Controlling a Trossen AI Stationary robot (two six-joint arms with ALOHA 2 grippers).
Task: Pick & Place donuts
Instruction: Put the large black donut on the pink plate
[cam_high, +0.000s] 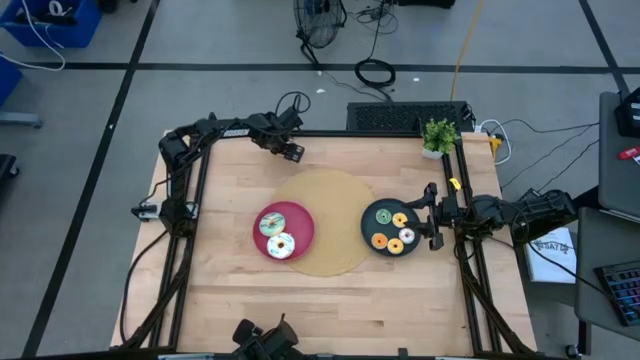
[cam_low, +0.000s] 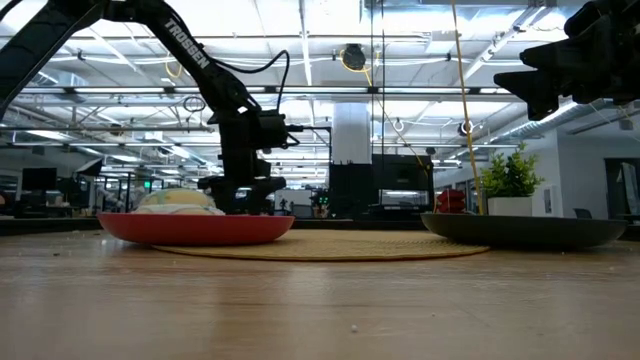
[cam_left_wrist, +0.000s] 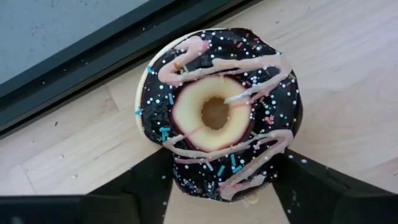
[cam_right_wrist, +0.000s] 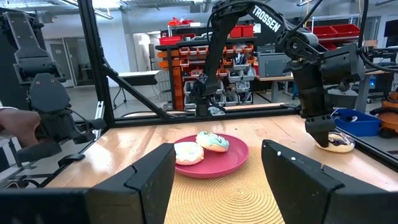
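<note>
Left wrist view: a chocolate donut (cam_left_wrist: 217, 112) with pink drizzle and sprinkles is seen right between the left gripper (cam_left_wrist: 219, 186)'s two dark fingers (cam_left_wrist: 146, 190), lying on the wooden table (cam_left_wrist: 348, 74) close to its black edge rail. The fingers are at the donut's sides, but whether it's actually clamped can't be told, so the jaw state is left as unclear. In the high view that left gripper (cam_high: 292, 151) is parked at the far edge of the table, well apart from both plates.

From the right wrist view the same donut (cam_right_wrist: 336, 142) is seen under the left arm's fingertips, resting on the wood.

The right gripper (cam_right_wrist: 214, 180) has its jaws spread with nothing between them; ahead of them a pink plate (cam_right_wrist: 233, 160) is seen on a round woven mat (cam_right_wrist: 236, 199), with a white donut (cam_right_wrist: 188, 153) and a teal donut (cam_right_wrist: 212, 141) on it. In the high view the right gripper (cam_high: 432, 212) is held just beside a black plate (cam_high: 369, 228), where several more donuts (cam_high: 400, 220) in yellow, orange, green and pink are sitting.
</note>
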